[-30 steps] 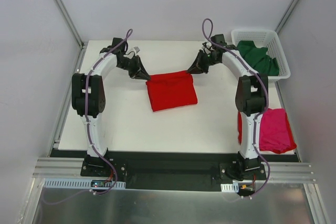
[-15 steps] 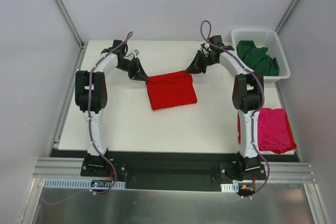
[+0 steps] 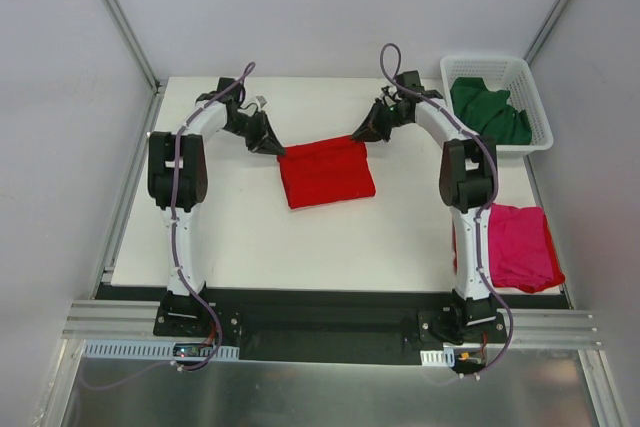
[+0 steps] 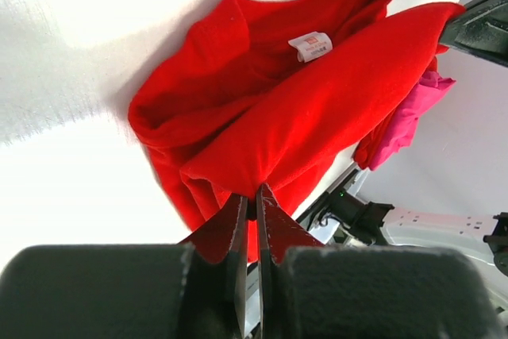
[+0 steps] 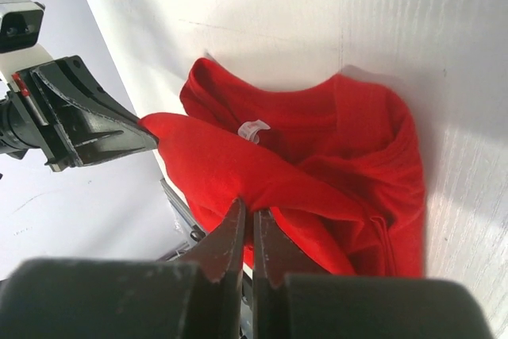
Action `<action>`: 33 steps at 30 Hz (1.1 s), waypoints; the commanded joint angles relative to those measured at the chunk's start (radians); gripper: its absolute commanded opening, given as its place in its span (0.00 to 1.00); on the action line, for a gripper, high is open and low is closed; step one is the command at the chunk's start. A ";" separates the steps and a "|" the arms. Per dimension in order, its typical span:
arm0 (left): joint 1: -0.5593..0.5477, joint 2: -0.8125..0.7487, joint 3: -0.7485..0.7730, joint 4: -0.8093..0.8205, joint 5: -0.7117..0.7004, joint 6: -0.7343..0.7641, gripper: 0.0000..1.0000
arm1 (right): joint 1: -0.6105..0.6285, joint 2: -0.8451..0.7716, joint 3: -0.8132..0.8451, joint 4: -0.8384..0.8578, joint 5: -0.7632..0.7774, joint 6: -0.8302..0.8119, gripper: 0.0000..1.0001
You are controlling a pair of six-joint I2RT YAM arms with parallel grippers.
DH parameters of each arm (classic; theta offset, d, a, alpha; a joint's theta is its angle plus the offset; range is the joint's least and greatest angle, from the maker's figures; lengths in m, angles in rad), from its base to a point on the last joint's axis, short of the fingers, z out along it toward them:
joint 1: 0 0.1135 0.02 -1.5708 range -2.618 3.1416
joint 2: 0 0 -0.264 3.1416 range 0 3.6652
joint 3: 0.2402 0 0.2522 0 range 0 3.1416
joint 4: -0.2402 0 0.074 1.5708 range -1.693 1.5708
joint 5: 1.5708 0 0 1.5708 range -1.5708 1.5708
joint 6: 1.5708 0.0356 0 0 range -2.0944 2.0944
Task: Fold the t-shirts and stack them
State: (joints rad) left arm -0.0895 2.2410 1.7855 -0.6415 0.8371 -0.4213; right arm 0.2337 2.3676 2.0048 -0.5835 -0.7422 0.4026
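Near the middle of the flat white table (image 3: 230,227), toward its far side: a bright red soft cotton t-shirt (image 3: 326,173), folded into a rough rectangle; pinched at its far left corner by the black two-finger left gripper (image 3: 276,149), jaws just starting to open on a peak of red cloth; pinched likewise at the far right corner by the black right gripper (image 3: 359,135), fingers closed hard on a fold of the same shirt; upper layer raised between the two grips into a ridge, lower layers flat on the table; small white neck label (image 4: 310,46) in view inside the collar. At the near right side of the table, partly hidden behind the right arm: a magenta-pink cotton t-shirt (image 3: 522,247), folded and lying flat, well apart from the red one. In the far right corner: a white plastic lattice basket (image 3: 537,99), with a crumpled dark green cotton t-shirt (image 3: 488,110) inside, touched by neither gripper.
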 commanded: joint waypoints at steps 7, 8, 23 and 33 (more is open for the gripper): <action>0.022 -0.069 0.037 -0.049 -0.061 0.039 0.99 | -0.005 -0.149 -0.043 -0.004 0.162 -0.083 0.96; 0.022 -0.130 0.022 -0.050 -0.075 0.039 0.99 | -0.001 -0.177 -0.060 -0.003 0.181 -0.097 0.96; -0.009 -0.400 -0.202 -0.012 -0.059 0.007 0.99 | 0.191 -0.211 -0.087 0.145 0.076 -0.057 0.93; -0.006 -0.727 -0.612 0.155 0.008 -0.100 0.99 | 0.246 -0.134 -0.291 0.202 0.093 -0.117 0.96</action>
State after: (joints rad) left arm -0.0917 1.6547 1.2453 -0.5663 0.8024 -0.4641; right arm 0.4767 2.1872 1.7664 -0.3962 -0.6365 0.3244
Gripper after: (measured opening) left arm 0.992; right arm 0.964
